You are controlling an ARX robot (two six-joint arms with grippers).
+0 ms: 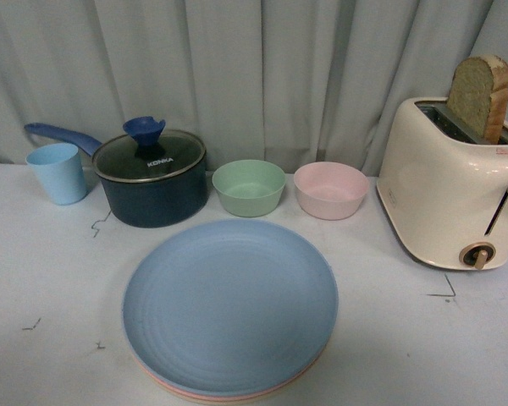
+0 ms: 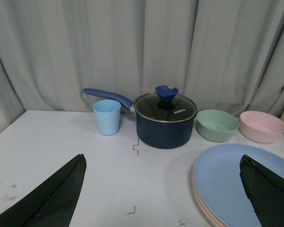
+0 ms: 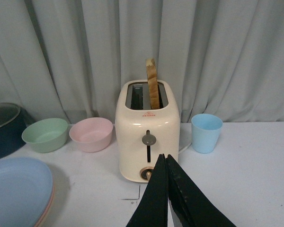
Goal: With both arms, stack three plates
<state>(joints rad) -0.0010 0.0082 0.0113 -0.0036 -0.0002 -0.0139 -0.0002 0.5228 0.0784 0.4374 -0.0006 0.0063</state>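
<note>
Blue on top, the plates sit stacked on the white table before me, cream and pink rims showing beneath. Behind stand a light blue cup, a lidded dark pot, green and pink bowls, and a cream toaster holding bread. My left gripper hangs wide open and empty; my right gripper is closed on nothing.

plates stacked in front, pot and bowls behind, toaster right

The light blue plate hides all but the rims of the plates beneath.
</note>
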